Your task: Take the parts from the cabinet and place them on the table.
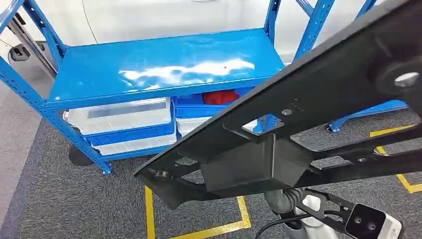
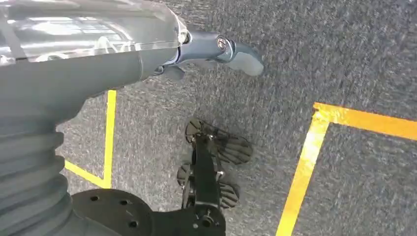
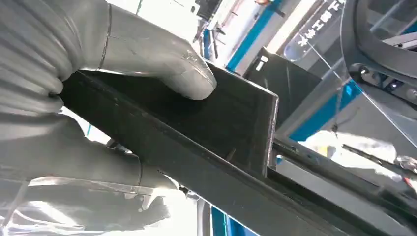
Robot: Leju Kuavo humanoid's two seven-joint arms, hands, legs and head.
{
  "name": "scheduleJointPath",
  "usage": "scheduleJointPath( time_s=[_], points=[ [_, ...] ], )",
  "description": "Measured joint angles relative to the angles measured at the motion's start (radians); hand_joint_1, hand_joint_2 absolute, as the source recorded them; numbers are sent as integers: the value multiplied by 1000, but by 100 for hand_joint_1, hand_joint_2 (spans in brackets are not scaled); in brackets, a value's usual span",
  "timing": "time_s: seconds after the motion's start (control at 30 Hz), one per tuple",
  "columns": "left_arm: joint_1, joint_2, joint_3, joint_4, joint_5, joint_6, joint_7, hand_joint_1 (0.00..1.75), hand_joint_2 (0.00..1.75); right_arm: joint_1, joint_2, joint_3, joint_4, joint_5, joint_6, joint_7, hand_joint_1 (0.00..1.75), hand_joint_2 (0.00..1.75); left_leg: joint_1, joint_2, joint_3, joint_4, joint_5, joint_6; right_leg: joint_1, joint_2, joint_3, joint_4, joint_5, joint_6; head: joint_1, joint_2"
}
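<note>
The right hand [image 3: 98,98] grips a long black part [image 1: 298,109]. Its thumb [image 3: 162,64] presses flat on one face of the part, and the other fingers wrap round from underneath, so the part is squeezed between them. The part is much longer than the hand. It sticks out far past the fingertips, slanting across in front of the blue rack [image 1: 159,64].

The left hand [image 2: 221,51] hangs over the grey carpet [image 2: 354,59]. Its fingers point out over the carpet and hold nothing. I cannot tell how wide apart they are.

What could go wrong, I think:
- The part is long and held at one spot only. Its far end could swing and bump the rack or the bins [image 1: 124,117] under the shelf.
- The heavy far end could make the part twist and slip out from under the thumb. Then it would drop on the carpet.
- The part hides a lot of what lies beyond the fingers, so the robot may not see where the table is.
- A black cable [image 1: 278,221] hangs below the part and could snag on it.

Writing: there are some white signs on a dark grey strip beyond the fingertips in the right wrist view, too blurred to read. The part shows no label that I can read.
</note>
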Motion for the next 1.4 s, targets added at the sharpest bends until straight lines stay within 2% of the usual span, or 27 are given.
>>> scheduleJointPath(
  time_s=[0.07,0.17,0.23,0.27,0.33,0.37,0.4,0.5,0.57,0.63,0.7,0.73,0.77,0.8,0.87,0.9,0.93,1.03,1.07,1.1,1.13,1.2,1.23,1.27,1.3,1.37,1.4],
  points=[
    [-2,0,0,0,0,0,0,0,175,-1,-1,0,-3,1,-3,0,175,175,6,7,-3,-10,12,19,-4,-1,-16,38,-36,8,0,0],
    [-2,0,0,0,0,0,-1,0,175,1,-5,0,-3,1,-5,0,175,175,0,20,-20,-9,21,33,-4,0,-126,276,-157,12,0,0],
    [-1,0,0,0,0,3,1,0,175,2,-8,0,-3,1,-5,0,175,175,-3,28,-25,-8,24,33,-4,0,-149,329,-165,13,0,0],
    [-1,0,0,0,0,5,4,0,175,3,-10,0,-3,0,-4,0,175,175,-4,33,-27,-7,25,33,-4,0,-143,320,-151,12,0,0],
    [0,0,1,0,0,11,13,0,175,3,-14,0,-3,-3,5,0,175,175,-5,46,-28,-3,25,32,-3,-6,-68,186,-76,6,0,0],
    [-1,-1,1,0,0,16,18,0,175,2,-14,0,-2,-5,14,0,175,175,-6,53,-28,0,24,30,-1,-24,-11,84,-35,0,0,0],
    [-1,-2,3,0,0,22,23,0,175,-2,-14,0,1,-6,24,0,175,175,-9,59,-29,3,24,25,5,-64,23,12,-37,-7,0,0],
    [-1,-2,14,0,0,38,34,0,175,-18,-14,0,11,-20,50,0,175,175,-15,80,-32,4,28,9,14,-38,9,10,-26,-22,0,0],
    [-3,-5,23,0,0,41,34,0,175,-29,-14,0,17,-24,55,0,175,175,-15,91,-34,6,27,-2,8,-21,8,0,-12,-37,0,0],
    [-3,-6,32,0,0,42,31,0,175,-45,-14,1,23,-31,55,0,175,175,-8,34,-66,84,-39,-14,4,-9,0,-2,-4,-48,0,0],
    [1,-4,43,0,0,45,24,0,175,-48,-14,1,28,-31,58,0,175,175,-6,17,-133,247,-122,-20,5,8,-8,-1,3,-51,0,0],
    [2,-4,47,0,0,50,22,0,175,-47,-14,1,31,-30,63,0,175,175,-6,16,-159,310,-142,-21,6,18,-13,1,5,-50,0,0],
    [3,-5,52,0,0,52,19,0,175,-46,-14,1,33,-27,64,0,175,175,-6,16,-165,326,-136,-21,6,29,-16,2,7,-49,0,0],
    [4,-5,54,0,0,53,16,0,175,-46,-14,1,34,-24,64,0,175,175,-6,15,-145,290,-108,-18,6,40,-17,3,9,-48,0,0],
    [3,-5,59,0,0,54,15,0,175,-47,-14,1,34,-20,64,0,175,175,-6,-1,-47,108,-17,-9,6,64,-16,6,10,-45,0,0],
    [3,-4,60,0,0,54,14,0,175,-47,-14,1,34,-20,64,0,175,175,-6,-40,-7,23,6,-2,6,72,-16,8,11,-43,0,0],
    [2,-3,61,0,0,54,14,0,175,-48,-13,1,34,-19,64,0,175,175,-4,-64,4,1,-9,2,12,79,-22,11,13,-36,0,0],
    [2,-3,68,0,0,78,13,0,175,-47,-13,1,34,-16,64,0,175,175,-12,-38,1,1,-3,10,0,110,-33,6,25,-16,0,0],
    [1,-6,68,0,0,92,9,0,175,-49,-13,1,34,-14,60,0,175,175,-1,-27,4,-11,6,20,8,116,-37,6,27,-8,0,0],
    [-3,-12,68,0,0,101,6,0,175,-48,-13,2,34,-11,54,0,175,175,0,-12,5,-18,13,26,5,75,-41,20,13,-7,0,0],
    [-2,-14,68,0,0,111,2,0,175,-53,-13,3,35,-10,43,0,175,175,-1,-3,3,-21,16,32,7,34,-61,63,-23,-2,0,0],
    [4,-18,68,0,0,119,0,0,175,-54,-13,6,39,-10,18,0,175,175,-3,21,-2,-20,17,34,1,11,-136,226,-106,7,0,0],
    [6,-21,68,0,0,121,0,0,175,-52,-15,6,42,-9,7,0,175,175,-4,34,-5,-19,17,34,-1,11,-167,293,-129,11,0,0],
    [7,-26,67,0,0,121,1,0,175,-49,-18,6,43,-5,-2,0,175,175,-4,47,-7,-18,17,33,-4,10,-179,322,-128,13,0,0],
    [8,-30,65,0,0,121,2,0,175,-43,-21,6,43,4,-12,0,175,175,-4,59,-7,-17,17,33,-5,7,-165,298,-107,15,0,0],
    [7,-39,55,0,0,118,9,0,175,-26,-28,6,32,25,-27,0,175,175,-3,79,-6,-12,12,28,-6,-16,-74,134,-25,15,0,0],
    [7,-42,49,0,0,115,15,0,175,-12,-32,6,18,29,-33,0,175,175,-4,88,-5,-7,8,24,-5,-51,-21,40,5,12,0,0]
  ],
)
